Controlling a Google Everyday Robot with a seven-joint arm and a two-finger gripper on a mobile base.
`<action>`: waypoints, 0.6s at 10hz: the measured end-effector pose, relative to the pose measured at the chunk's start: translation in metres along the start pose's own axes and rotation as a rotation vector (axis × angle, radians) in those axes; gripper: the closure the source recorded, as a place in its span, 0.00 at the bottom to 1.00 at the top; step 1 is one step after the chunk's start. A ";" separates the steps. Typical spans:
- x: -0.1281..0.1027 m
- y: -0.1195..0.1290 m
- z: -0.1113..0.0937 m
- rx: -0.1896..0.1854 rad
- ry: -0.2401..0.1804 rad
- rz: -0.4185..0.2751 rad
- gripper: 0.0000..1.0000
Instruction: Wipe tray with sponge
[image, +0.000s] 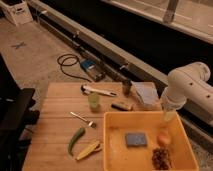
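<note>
Pincer position: my gripper (168, 117) hangs at the end of my white arm (187, 89), pointing downward over the far right rim of the tray.
Pincer state: spread wide; not touching the sponge.
Tray: the yellow tray (116, 156) sits on the near right part of the wooden tabletop (52, 127), its raised rim visible on the far and left sides.
Sponge: the blue-grey sponge (136, 139) lies flat on the tray floor, near the middle, well apart from my gripper.
Other tray contents: a small orange round item (163, 137) rests just right of the sponge; a dark brown clump (160, 157) lies nearer the camera, below the orange item. I cannot tell what either one is.
Tabletop, left of tray: a fork (82, 119) lies near the tray's far left corner; a green pepper (76, 140) and a yellow oblong item (88, 150) lie side by side closer to the camera.
Tabletop, behind tray: a green cup (93, 101) stands upright; a dark block (121, 105) lies just beyond the tray rim; a dark can (126, 87) stands at the far edge; a folded grey cloth (145, 94) lies beside the can; a white-handled tool (98, 90) lies along the far edge.
Floor: a coiled black cable (69, 65) and a blue device (90, 68) lie beyond the table.
</note>
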 end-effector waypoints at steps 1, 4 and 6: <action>0.000 0.000 0.000 0.000 0.000 0.000 0.35; 0.000 0.000 0.000 0.000 0.000 0.000 0.35; -0.001 -0.002 -0.003 0.007 0.004 -0.017 0.35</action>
